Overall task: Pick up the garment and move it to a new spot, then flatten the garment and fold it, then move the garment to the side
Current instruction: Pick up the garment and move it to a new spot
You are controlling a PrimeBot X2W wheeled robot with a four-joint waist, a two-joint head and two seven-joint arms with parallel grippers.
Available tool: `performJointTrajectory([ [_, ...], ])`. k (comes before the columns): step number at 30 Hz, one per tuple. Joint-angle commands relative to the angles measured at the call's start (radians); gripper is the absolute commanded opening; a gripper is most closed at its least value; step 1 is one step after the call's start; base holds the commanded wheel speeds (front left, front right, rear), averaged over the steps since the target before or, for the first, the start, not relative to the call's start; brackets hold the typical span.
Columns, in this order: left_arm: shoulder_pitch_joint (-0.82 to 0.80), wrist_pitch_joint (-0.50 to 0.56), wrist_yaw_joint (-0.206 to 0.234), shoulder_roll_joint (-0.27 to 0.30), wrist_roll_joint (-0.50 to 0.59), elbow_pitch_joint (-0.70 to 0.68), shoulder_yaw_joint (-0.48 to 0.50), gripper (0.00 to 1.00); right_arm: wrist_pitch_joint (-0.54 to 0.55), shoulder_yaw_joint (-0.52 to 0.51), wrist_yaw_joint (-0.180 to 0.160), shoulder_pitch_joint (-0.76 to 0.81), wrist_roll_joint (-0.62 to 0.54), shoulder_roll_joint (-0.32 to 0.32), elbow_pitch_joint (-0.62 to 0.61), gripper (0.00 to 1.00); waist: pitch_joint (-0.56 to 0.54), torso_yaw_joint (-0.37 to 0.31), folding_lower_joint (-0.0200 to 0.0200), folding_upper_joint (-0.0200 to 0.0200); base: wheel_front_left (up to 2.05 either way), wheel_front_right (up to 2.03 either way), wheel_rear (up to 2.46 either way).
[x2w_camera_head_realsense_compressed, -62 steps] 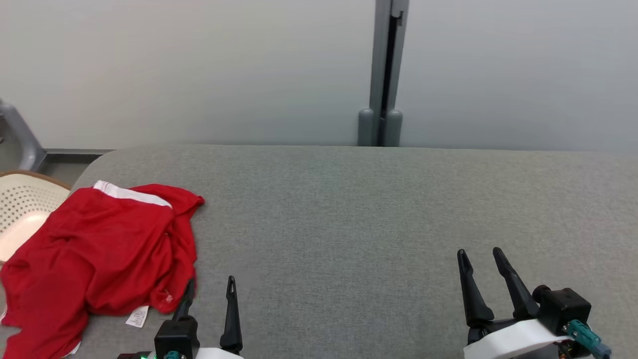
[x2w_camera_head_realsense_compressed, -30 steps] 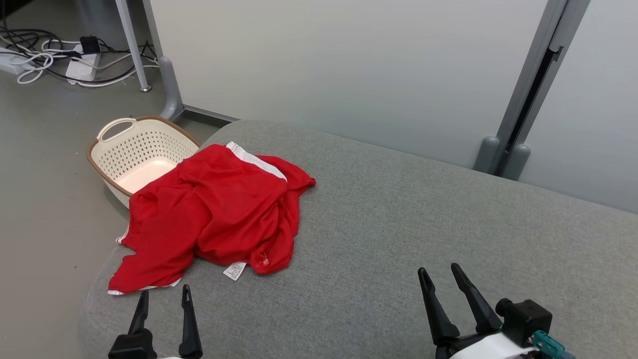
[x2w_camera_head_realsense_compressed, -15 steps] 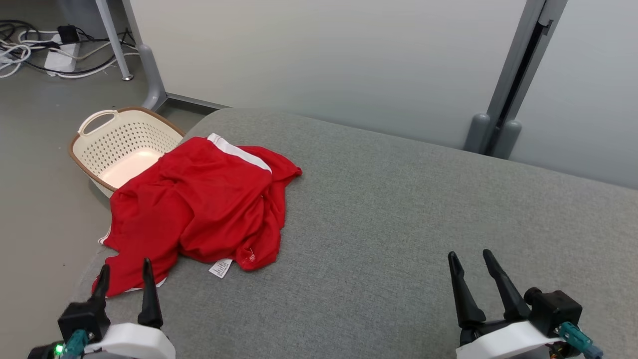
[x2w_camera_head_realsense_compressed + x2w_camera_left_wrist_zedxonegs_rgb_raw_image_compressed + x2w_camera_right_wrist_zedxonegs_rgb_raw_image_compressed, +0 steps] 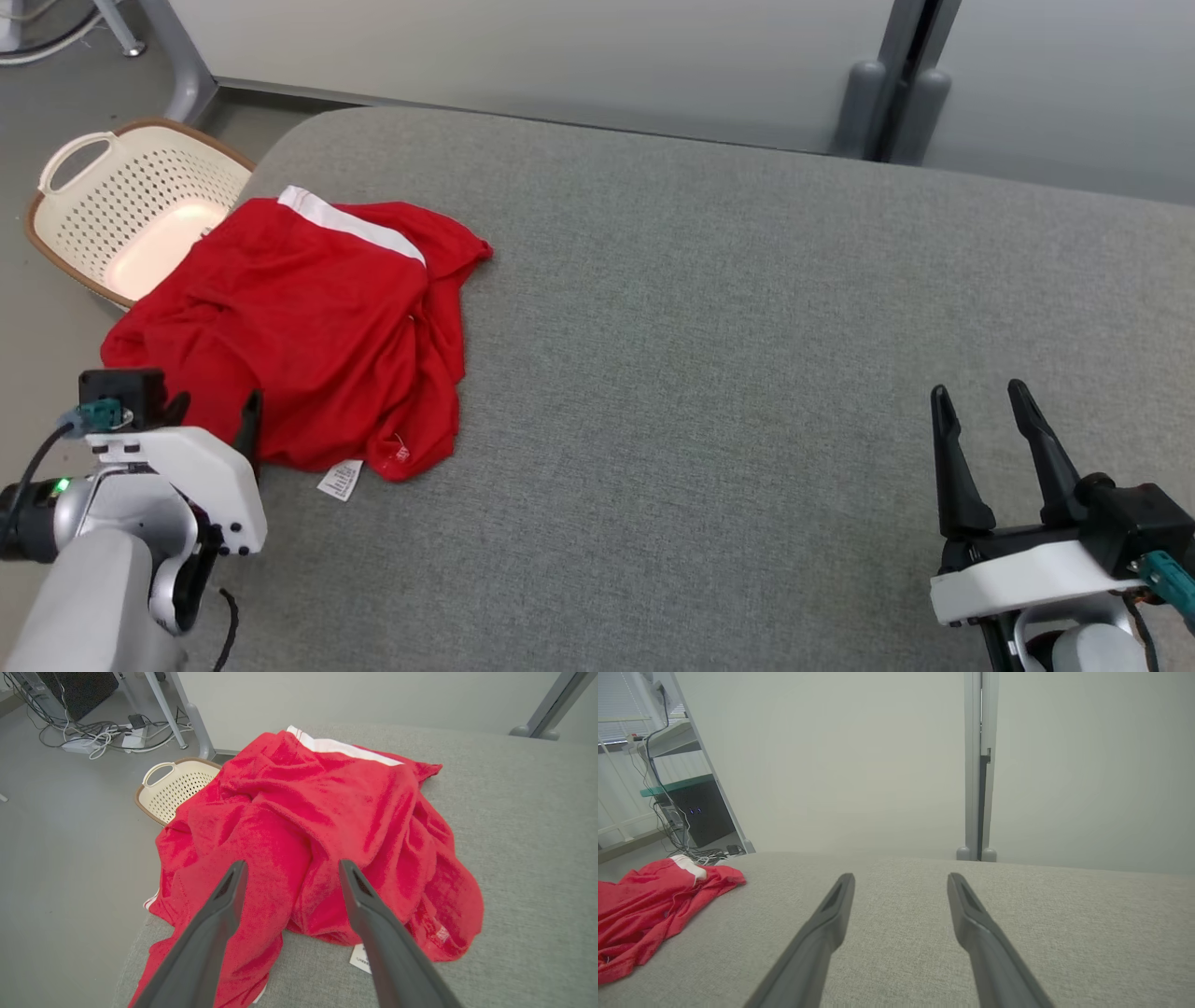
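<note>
The red garment [image 4: 308,317] lies crumpled at the left end of the grey padded table [image 4: 709,308], white waistband [image 4: 350,222] at the far side, a white label [image 4: 340,479] at its near edge. Its left part droops over the table's edge. My left gripper [image 4: 213,411] is open at the garment's near left edge; in the left wrist view its gripper [image 4: 292,865] hovers just short of the heaped cloth [image 4: 327,802], nothing between the fingers. My right gripper [image 4: 978,392] stands open over bare table at the lower right, far from the garment [image 4: 649,900].
A cream perforated basket [image 4: 149,182] sits on the floor beside the table's left end, partly behind the garment; it also appears as the basket [image 4: 177,784] in the left wrist view. Cables and a power strip [image 4: 79,744] lie on the floor beyond. A grey partition post [image 4: 887,93] stands behind the table.
The head camera has swung left and tilted down. My left arm has come forward to the garment's near left edge. The garment lies as before; both grippers stay open.
</note>
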Motion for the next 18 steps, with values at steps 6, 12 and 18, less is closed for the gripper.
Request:
performJointTrajectory([
  [6, -0.114, 0.120, -0.003, 0.034, -0.023, 0.106, 0.007, 1.00, 0.024, 0.009, 0.000, 0.009, -0.009, -0.017, -0.057, 1.00, 0.092, -0.049, 0.0000, 0.0000, 0.00, 0.00, 0.00],
  [12, -0.193, 0.126, 0.014, 0.058, -0.033, 0.193, 0.026, 1.00, 0.032, 0.008, 0.000, 0.001, -0.001, -0.038, -0.094, 1.00, 0.146, -0.082, 0.0000, 0.0000, 0.00, 0.00, 0.00],
  [18, -0.245, 0.122, 0.010, 0.059, -0.050, 0.283, 0.031, 1.00, 0.032, 0.015, 0.000, 0.009, -0.004, -0.049, -0.108, 1.00, 0.173, -0.097, 0.0000, 0.0000, 0.00, 0.00, 0.00],
])
